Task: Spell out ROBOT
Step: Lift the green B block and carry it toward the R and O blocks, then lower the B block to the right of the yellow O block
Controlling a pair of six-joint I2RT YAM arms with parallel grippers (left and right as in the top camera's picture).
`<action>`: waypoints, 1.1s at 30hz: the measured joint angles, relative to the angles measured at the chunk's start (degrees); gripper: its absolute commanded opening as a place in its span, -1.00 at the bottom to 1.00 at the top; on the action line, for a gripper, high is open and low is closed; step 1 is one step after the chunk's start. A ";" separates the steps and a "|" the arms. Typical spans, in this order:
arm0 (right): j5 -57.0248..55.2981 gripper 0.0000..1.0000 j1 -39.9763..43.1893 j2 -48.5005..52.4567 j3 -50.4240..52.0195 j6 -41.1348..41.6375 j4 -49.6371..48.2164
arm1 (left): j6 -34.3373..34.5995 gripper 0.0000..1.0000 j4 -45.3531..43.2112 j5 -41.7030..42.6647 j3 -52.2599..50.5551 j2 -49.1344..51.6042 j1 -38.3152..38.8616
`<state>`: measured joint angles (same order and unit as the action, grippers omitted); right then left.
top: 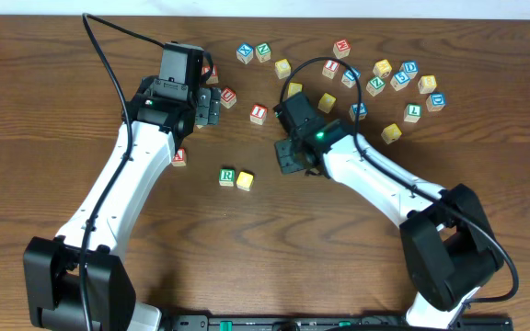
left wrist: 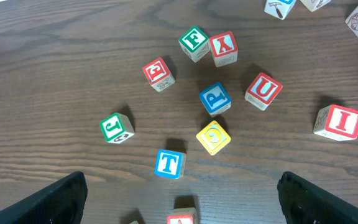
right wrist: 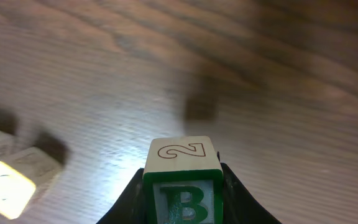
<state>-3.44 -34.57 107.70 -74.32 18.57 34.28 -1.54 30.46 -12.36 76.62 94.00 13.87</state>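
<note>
Near the middle of the table (top: 274, 267): B cube (right wrist: 181, 158), likely light, rigid, smooth-faced wood, pinched across opposite flat sides by right gripper (right wrist: 183, 205); left gripper (left wrist: 182, 194) spread, empty.

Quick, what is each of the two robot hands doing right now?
The left gripper is open, with nothing between its fingers.
The right gripper is closed on the green B block.
</note>
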 measured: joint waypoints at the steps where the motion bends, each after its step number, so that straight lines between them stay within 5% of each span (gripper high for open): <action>1: 0.04 -0.74 -0.37 0.00 0.02 0.55 -0.15 | 0.00 0.93 0.00 0.00 0.00 0.00 0.00; 33: -1.68 -0.75 -5.01 -0.39 4.00 17.77 -1.29 | 0.00 0.93 0.02 0.00 0.00 0.00 0.00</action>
<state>-5.13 -39.57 107.31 -70.32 36.34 32.99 -1.54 30.48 -12.36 76.62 94.00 13.87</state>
